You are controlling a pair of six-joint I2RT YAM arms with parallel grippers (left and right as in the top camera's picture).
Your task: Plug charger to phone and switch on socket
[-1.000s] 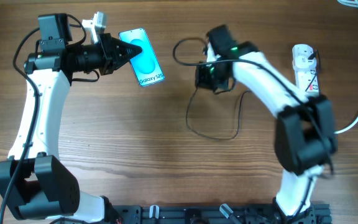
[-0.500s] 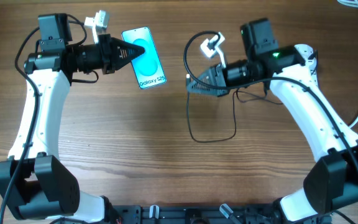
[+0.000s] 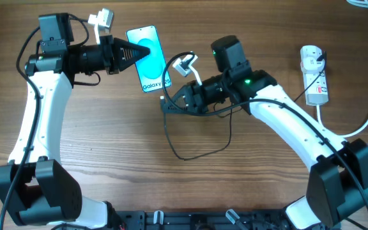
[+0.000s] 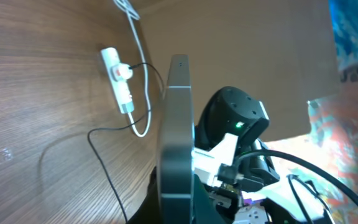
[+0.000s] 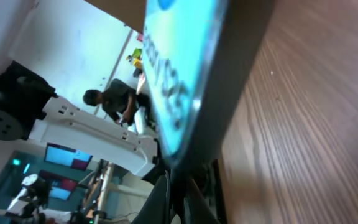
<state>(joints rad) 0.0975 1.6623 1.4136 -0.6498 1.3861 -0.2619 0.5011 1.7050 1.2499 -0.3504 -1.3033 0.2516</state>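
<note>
Approach is what has changed. The right gripper [image 3: 167, 105], jaws closed on the connector end of the charger [image 3: 193, 158], now sits just beside the phone [image 3: 148, 59], at its lower end. Half a second ago it hung well to the right of the phone, and a second ago the arm was folded even farther off. The cable's slack loop has trailed along and now lies below and right of the phone. The left gripper [image 3: 130, 54] keeps the phone clamped by its edge and lifted off the wood, barely shifted across all three overhead views. The right wrist camera shows the phone's screen looming very close, so mating looks imminent, though the port itself is not visible. The socket [image 3: 313, 75], hidden under the right arm half a second ago, shows again far right of the phone, its switch not yet approached.
</note>
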